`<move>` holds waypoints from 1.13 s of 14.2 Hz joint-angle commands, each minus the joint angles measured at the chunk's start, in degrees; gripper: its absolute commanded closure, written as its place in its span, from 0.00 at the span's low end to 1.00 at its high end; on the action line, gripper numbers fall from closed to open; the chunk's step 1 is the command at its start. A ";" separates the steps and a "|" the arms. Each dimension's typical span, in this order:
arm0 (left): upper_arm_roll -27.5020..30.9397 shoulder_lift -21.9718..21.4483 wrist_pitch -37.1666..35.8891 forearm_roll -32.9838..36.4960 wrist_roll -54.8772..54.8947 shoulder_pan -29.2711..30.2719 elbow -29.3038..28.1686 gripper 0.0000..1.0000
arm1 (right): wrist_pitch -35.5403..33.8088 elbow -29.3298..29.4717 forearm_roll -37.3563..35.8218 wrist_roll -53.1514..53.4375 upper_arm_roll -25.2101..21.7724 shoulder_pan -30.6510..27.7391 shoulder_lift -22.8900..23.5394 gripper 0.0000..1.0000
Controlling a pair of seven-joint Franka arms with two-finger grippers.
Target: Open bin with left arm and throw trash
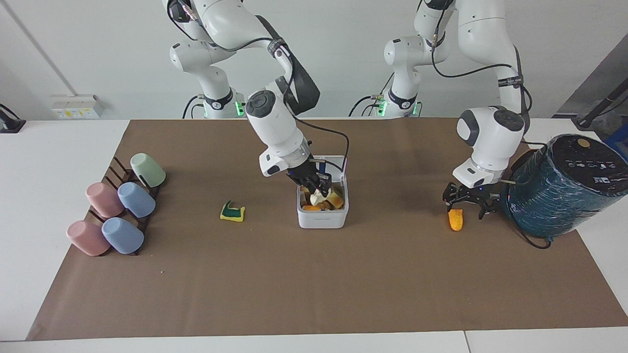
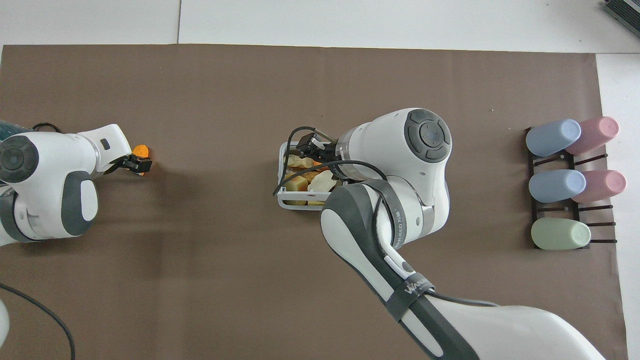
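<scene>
The white bin (image 1: 322, 218) stands mid-table with its lid (image 1: 335, 161) tipped up on the side nearer the robots. It holds several scraps. My right gripper (image 1: 320, 187) is low over the bin's opening, open, and the cream scrap (image 1: 315, 198) lies in the bin just under it, also in the overhead view (image 2: 322, 182). My left gripper (image 1: 466, 204) is open and low over the orange scrap (image 1: 456, 220), one finger at the scrap's nearer end. The yellow-and-green scrap (image 1: 232, 211) lies on the mat toward the right arm's end; the right arm hides it in the overhead view.
A big teal wrapped cylinder (image 1: 564, 189) stands right beside my left gripper, at the left arm's end. A dark rack with several pastel cups (image 1: 117, 211) sits at the right arm's end, also in the overhead view (image 2: 570, 182). A brown mat (image 1: 314, 284) covers the table.
</scene>
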 commanded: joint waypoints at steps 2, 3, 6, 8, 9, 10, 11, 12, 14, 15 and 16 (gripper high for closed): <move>-0.63 -1.17 -0.11 -0.63 -2.00 0.52 -1.75 1.00 | -0.79 0.16 -6.76 -6.48 -0.33 -5.31 -3.20 0.00; -0.54 -1.43 -0.72 -0.63 -2.18 0.08 -1.67 1.00 | -1.23 -0.10 -9.76 -10.34 -0.24 -6.90 -3.47 0.00; -0.72 -4.24 -3.44 -0.63 -4.81 -1.58 -0.97 1.00 | -2.38 -4.65 -11.98 -27.62 -0.33 -11.82 -5.04 0.00; -0.72 -6.43 -7.21 -0.63 -7.96 -3.69 0.96 1.00 | -1.50 -9.57 -12.42 -38.10 -0.41 -15.77 -6.10 0.00; -0.72 -7.05 -10.37 -0.63 -10.42 -5.44 2.88 1.00 | -1.06 -11.34 -12.94 -40.85 -0.41 -16.84 -6.19 0.00; -0.72 -7.06 -13.88 -0.63 -13.32 -7.29 5.77 1.00 | -0.19 -13.10 -13.30 -41.57 -0.41 -17.54 -6.19 0.00; -0.72 -6.80 -17.92 -0.63 -16.91 -9.39 9.20 1.00 | 1.30 -15.03 -14.95 -41.58 -0.41 -17.64 -6.19 0.00; -0.72 -6.10 -21.09 -0.63 -20.34 -11.42 12.19 1.00 | 2.79 -16.96 -16.80 -41.49 -0.41 -17.72 -6.02 0.00; -0.72 -5.13 -21.91 -0.71 -26.50 -15.55 15.11 1.00 | 5.70 -20.57 -17.61 -41.58 -0.41 -18.51 -6.19 0.00; -0.72 -5.04 -21.74 -0.98 -29.57 -17.39 15.81 1.00 | 5.80 -21.19 -17.61 -41.58 -0.33 -18.43 -6.28 0.00; -0.72 -4.95 -21.48 -2.46 -32.30 -19.33 16.43 1.00 | 5.71 -21.46 -17.61 -41.49 -0.33 -18.43 -6.28 0.00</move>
